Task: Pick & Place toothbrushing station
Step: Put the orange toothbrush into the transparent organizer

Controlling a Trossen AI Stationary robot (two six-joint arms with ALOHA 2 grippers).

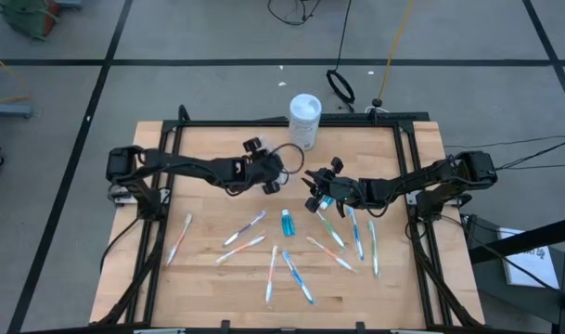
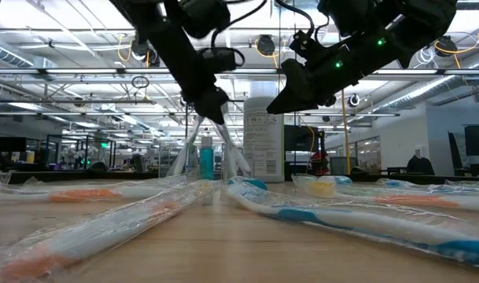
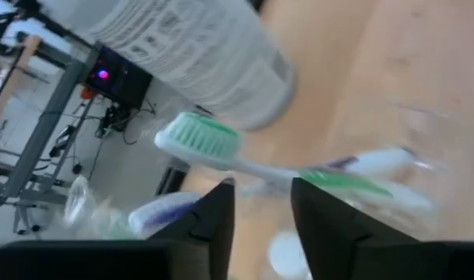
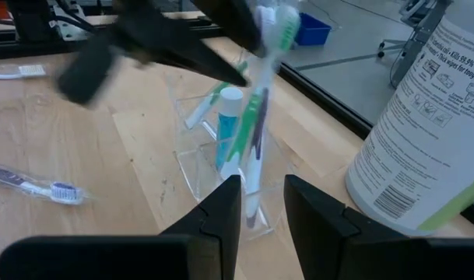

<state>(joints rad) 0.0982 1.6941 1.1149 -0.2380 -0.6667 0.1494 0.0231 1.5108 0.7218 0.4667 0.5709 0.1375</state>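
Note:
A clear plastic cup (image 4: 209, 167) stands on the table with a blue toothpaste tube (image 4: 227, 128) and toothbrushes in it. My left gripper (image 1: 275, 182) is above the cup, letting go of a wrapped green-and-white toothbrush (image 4: 256, 117) that leans in the cup. My right gripper (image 1: 312, 197) hovers just right of the cup, raised off the table, with its fingers a narrow gap apart and nothing between them. Several wrapped toothbrushes (image 1: 245, 230) and another blue tube (image 1: 288, 223) lie flat on the table nearer the front edge. My left gripper releases the toothbrush's neck (image 3: 260, 169), just below the green bristle head (image 3: 199, 136), from between its two fingertips. The fingers come from above, slanting down, and lie across the brush. The brush stands tilted, head up, its lower end inside the cup (image 4: 248, 204).
A tall white cylindrical container (image 1: 305, 119) stands just behind the cup, close to both grippers. More toothbrushes (image 1: 358, 232) lie under my right arm. A black frame (image 1: 263, 123) runs round the table's edges.

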